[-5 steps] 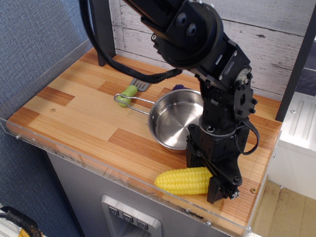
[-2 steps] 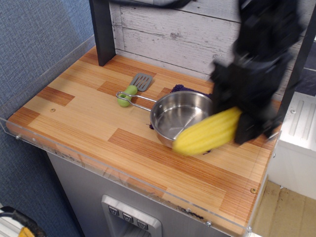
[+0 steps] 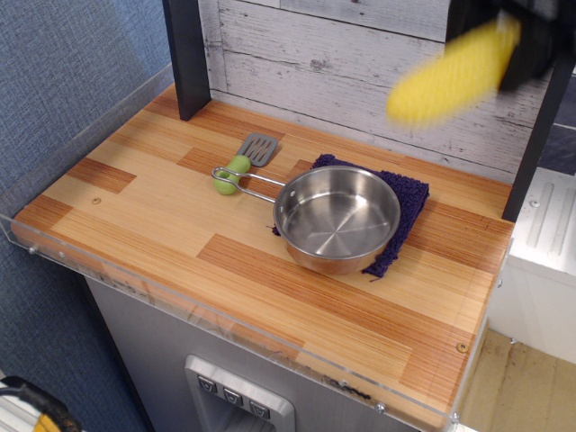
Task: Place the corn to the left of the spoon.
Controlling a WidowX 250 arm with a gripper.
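The yellow corn point(image 3: 453, 74) is high in the air at the top right, blurred and tilted, in front of the white plank wall. My gripper point(image 3: 531, 40) is a dark blurred shape at the corn's right end, mostly cut off by the frame edge, and holds the corn there. The spoon point(image 3: 246, 158), with a grey slotted head and lime-green handle, lies on the wooden counter at the back left of the pan.
A steel pan point(image 3: 337, 217) sits on a purple cloth point(image 3: 407, 200), its wire handle point(image 3: 245, 179) reaching over the spoon's green handle. A black post point(image 3: 186, 56) stands at the back left. Clear plastic guards point(image 3: 225, 335) rim the counter's front and left.
My gripper has lifted the corn from the counter's front right, over the pan, up to the top right corner. The purple cloth under the pan is now uncovered.
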